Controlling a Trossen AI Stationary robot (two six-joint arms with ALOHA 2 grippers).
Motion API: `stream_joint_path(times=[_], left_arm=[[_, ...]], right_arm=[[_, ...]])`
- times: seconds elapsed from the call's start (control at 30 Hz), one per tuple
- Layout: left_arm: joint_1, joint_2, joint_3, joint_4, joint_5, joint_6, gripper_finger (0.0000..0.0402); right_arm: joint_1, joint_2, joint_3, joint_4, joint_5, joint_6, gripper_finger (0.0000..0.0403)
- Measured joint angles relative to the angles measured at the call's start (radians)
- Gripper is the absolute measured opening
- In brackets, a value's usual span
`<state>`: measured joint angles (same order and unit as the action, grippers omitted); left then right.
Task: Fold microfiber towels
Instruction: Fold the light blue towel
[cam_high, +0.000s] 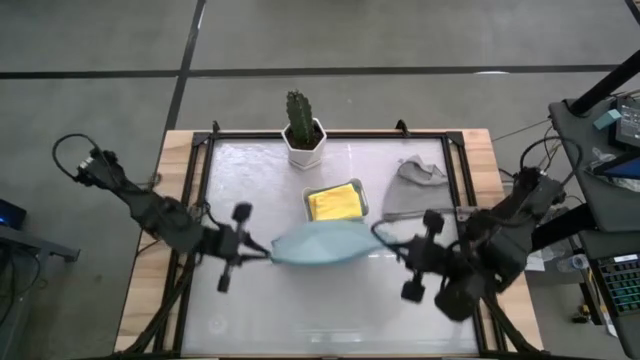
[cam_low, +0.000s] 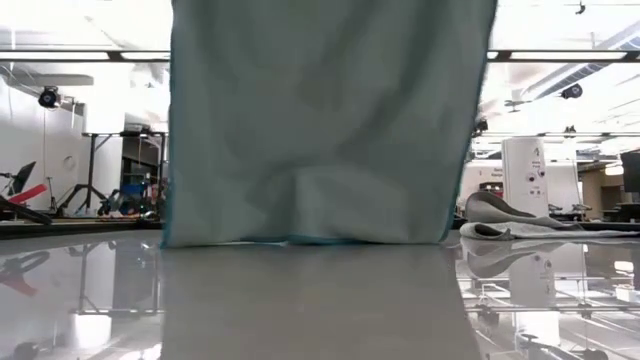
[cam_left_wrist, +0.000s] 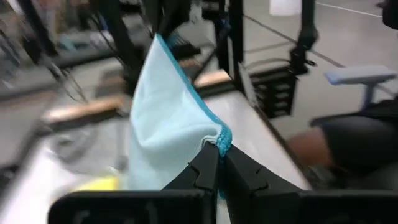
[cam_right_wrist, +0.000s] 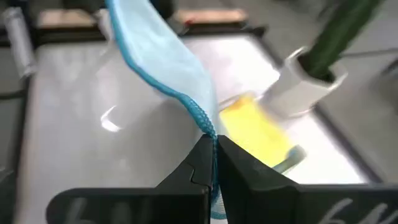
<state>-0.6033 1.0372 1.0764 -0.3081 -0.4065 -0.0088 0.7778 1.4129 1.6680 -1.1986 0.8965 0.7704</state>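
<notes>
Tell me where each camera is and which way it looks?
High view: above the table, looking down; both arms, left pincer and right pincer hold the pale teal towel.
Low view: at tabletop height, looking across; towel only, no arms.
Left wrist view: behind the left pincer, shut on a towel corner.
Right wrist view: behind the right pincer, shut on another corner.
Shared by high and right wrist views: yellow towel.

The hanging pale teal towel (cam_low: 325, 120) is running off the low view's top edge and blocking the tray behind it, while the yellow towel (cam_right_wrist: 255, 134) is showing only as a blur in both wrist views.
</notes>
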Motion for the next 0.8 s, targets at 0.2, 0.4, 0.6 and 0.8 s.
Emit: stream_joint_path(times=[0.2,0.4,0.6,0.8], left_arm=[[-0.112,0.167,-0.002,0.024,0.005,-0.194,0.0],[-0.206,0.299,0.01,0.026,0.14,-0.348,0.0],[-0.23,0.41,0.004,0.044,0.113,-0.407,0.0],[-0.185,0.497,-0.005,0.027,0.114,-0.406,0.0]], right_arm=[[0.079,0.113,-0.001,0.01,-0.165,0.149,0.0008],[0.123,0.223,-0.002,0.091,-0.341,0.222,0.0008],[0.119,0.294,-0.002,0.112,-0.404,0.239,0.0008],[0.048,0.312,-0.03,0.117,-0.407,0.185,0.0008]])
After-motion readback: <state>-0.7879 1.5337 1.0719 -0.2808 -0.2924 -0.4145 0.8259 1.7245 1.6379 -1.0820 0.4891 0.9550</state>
